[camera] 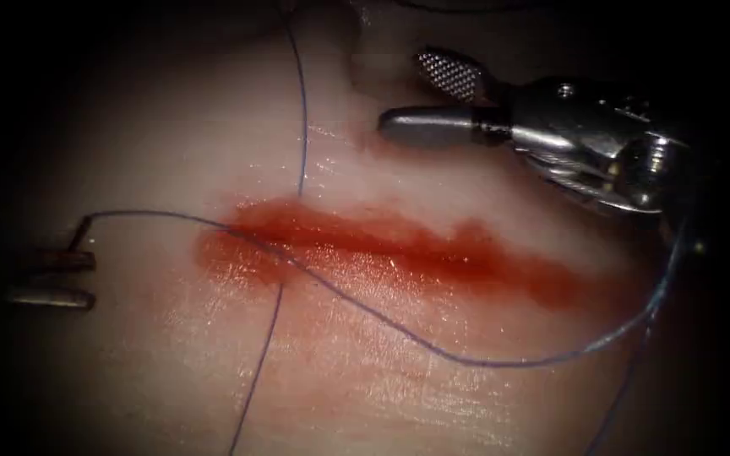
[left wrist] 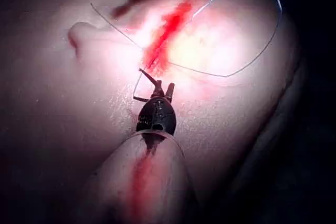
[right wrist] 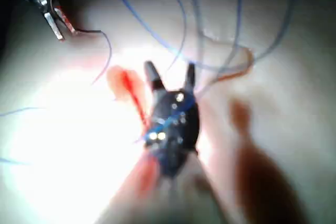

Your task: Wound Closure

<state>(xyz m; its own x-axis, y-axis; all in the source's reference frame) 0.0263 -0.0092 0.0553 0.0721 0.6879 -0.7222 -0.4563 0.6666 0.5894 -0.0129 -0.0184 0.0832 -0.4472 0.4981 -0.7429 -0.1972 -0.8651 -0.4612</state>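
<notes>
The tissue (camera: 171,118) bears a long cut (camera: 399,245) soaked in red fluid. Beyond the cut's right half the right tool (camera: 433,101) hangs with its jaws spread, holding nothing, while off the cut's left end the left tool (camera: 54,279) has its jaws apart, a dark needle end (camera: 80,232) against the upper one. The thread (camera: 433,346) runs from that needle end across the cut's left end, then sweeps along its near side.

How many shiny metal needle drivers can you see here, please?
2. The left arm's needle driver sits left of the red cut, jaws open, a dark needle end touching its upper jaw. The right arm's needle driver hovers above the cut, open, empty.
</notes>
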